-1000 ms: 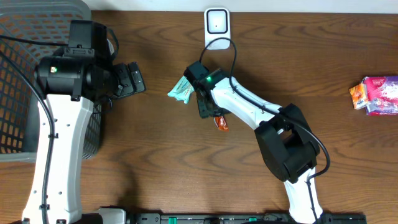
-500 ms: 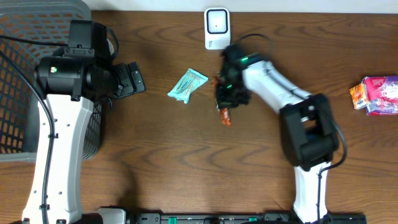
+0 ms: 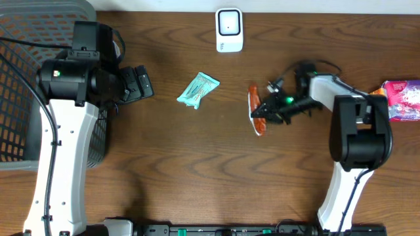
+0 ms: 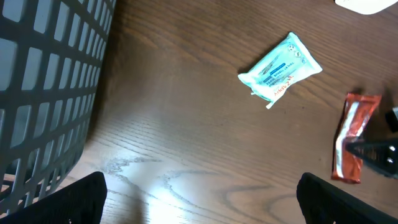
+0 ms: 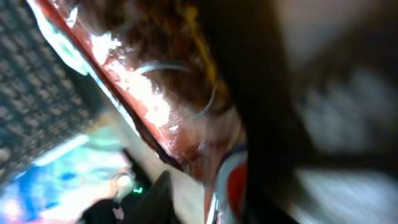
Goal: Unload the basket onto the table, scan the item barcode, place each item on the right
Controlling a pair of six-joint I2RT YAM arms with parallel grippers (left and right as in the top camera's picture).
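My right gripper is shut on a red-orange snack wrapper right of table centre, below and to the right of the white scanner at the back edge. The wrapper fills the right wrist view, blurred, and no barcode can be made out. In the left wrist view the wrapper shows with a dark fingertip on it. A teal packet lies flat left of centre. My left gripper hangs open beside the basket with nothing in it, its jaws spread wide over bare wood.
A grey mesh basket stands at the far left, under the left arm. A pink and orange package lies at the right edge. The basket wall fills the left of the left wrist view.
The right arm has swung from beside the teal packet to the right, carrying the red-orange wrapper along. The teal packet now lies uncovered. The left arm has not moved.
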